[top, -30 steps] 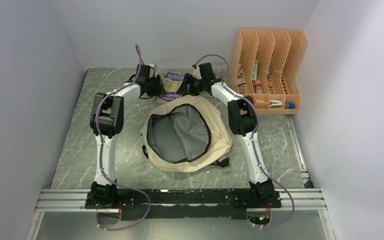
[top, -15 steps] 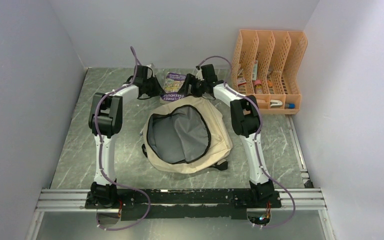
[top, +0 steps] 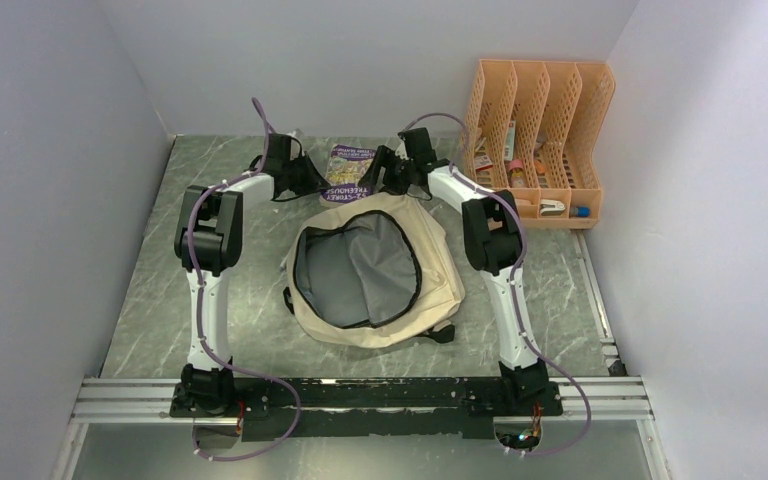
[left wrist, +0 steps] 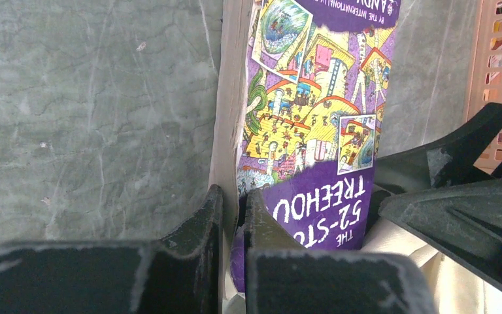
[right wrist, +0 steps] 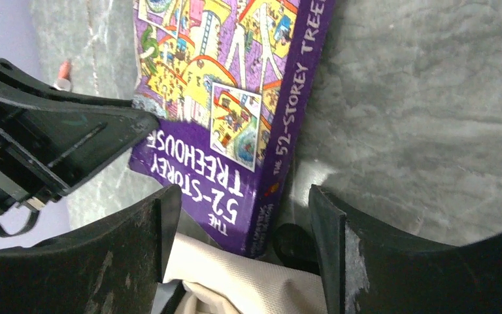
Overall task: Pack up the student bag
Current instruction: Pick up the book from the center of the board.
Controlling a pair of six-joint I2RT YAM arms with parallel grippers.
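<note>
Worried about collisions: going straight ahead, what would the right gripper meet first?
Probably the purple illustrated paperback book, its near corner lying between the right gripper's open fingers, though depth is unclear.

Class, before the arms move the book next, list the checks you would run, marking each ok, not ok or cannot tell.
1. Left tool closed on the edge of the book: ok.
2. Right tool open, straddling the spine corner: ok.
3. Student bag mouth open, grey lining showing: ok.
4. Book lifted off the table: cannot tell.
5. Both tools apart from the orange organizer: ok.
</note>
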